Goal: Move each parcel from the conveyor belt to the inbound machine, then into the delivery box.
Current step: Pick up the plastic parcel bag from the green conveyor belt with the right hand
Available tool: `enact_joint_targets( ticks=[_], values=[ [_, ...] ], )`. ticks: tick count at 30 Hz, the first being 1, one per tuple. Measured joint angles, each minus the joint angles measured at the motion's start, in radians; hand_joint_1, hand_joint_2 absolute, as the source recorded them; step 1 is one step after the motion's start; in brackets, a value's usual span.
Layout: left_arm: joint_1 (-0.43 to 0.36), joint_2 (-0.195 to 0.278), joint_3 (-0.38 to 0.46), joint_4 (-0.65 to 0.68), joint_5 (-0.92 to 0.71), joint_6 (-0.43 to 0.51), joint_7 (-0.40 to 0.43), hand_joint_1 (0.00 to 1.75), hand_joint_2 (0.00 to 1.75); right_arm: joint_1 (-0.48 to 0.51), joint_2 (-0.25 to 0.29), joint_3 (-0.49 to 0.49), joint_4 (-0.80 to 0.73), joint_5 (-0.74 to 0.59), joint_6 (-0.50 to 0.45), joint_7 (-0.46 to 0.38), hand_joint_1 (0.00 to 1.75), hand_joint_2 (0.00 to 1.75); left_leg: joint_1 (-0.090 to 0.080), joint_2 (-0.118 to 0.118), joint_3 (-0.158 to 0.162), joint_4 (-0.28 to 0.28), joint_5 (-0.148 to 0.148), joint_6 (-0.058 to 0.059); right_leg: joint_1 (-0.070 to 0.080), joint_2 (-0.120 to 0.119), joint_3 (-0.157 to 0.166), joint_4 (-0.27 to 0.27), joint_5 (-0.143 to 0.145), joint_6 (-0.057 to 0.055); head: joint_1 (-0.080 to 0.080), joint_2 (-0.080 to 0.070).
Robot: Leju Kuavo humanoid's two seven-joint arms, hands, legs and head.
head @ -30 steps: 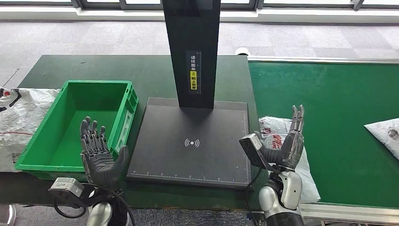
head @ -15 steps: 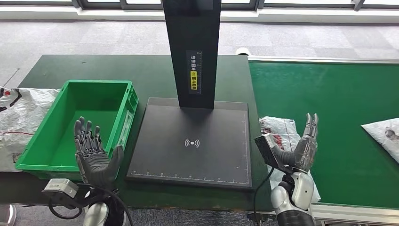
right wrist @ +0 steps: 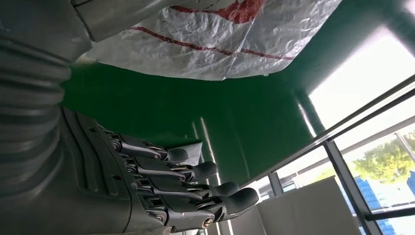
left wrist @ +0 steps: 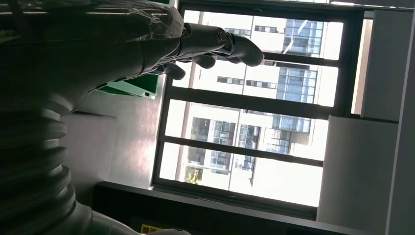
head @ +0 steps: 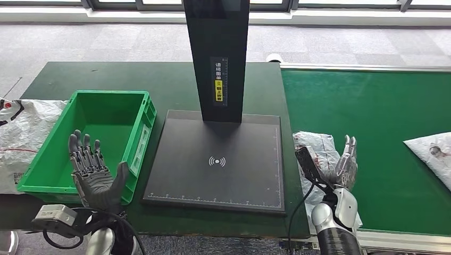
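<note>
While right hand hovers spread and empty over parcel beside scanner, lower it squarely before closing.

A parcel-sorting test floor: green conveyor belt, black scanning machine, green crate, grey office carpet.

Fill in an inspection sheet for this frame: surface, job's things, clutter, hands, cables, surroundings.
Surface: dark green table; green conveyor belt at its right.
Job's things: crumpled white plastic parcel with red print at the belt's near left edge; second white parcel farther right; black flat inbound machine bare; green plastic delivery box empty.
Clutter: white printed sack left of the box.
Hands: left hand open, raised before the box; right hand open, over the first parcel.
Cables: black cables at both wrists.
Surroundings: grey carpet, windows.
</note>
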Motion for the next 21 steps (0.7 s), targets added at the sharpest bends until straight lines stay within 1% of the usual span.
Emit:
enact_joint_targets(
  ticks=[8, 17, 21],
  values=[
    [0.003, -0.001, 0.009, -0.016, -0.007, 0.000, 0.000, 0.00, 1.75, -0.037, -0.004, -0.007, 0.070, 0.016, 0.035, 0.050, 0.00, 1.75, 0.000, 0.000, 0.000, 0.000, 0.000, 0.000, 0.000, 0.000, 0.000, 0.000, 0.000, 0.000, 0.000, 0.000],
    [0.006, -0.002, 0.025, -0.017, -0.014, 0.000, 0.000, 0.00, 1.75, -0.063, -0.013, -0.014, 0.139, 0.058, 0.089, 0.158, 0.00, 1.75, 0.000, 0.000, 0.000, 0.000, 0.000, 0.000, 0.000, 0.000, 0.000, 0.000, 0.000, 0.000, 0.000, 0.000],
    [0.007, -0.002, 0.026, -0.018, -0.014, 0.000, 0.000, 0.00, 1.75, -0.065, -0.014, -0.014, 0.152, 0.075, 0.127, 0.181, 0.00, 1.75, 0.000, 0.000, 0.000, 0.000, 0.000, 0.000, 0.000, 0.000, 0.000, 0.000, 0.000, 0.000, 0.000, 0.000]
  ],
)
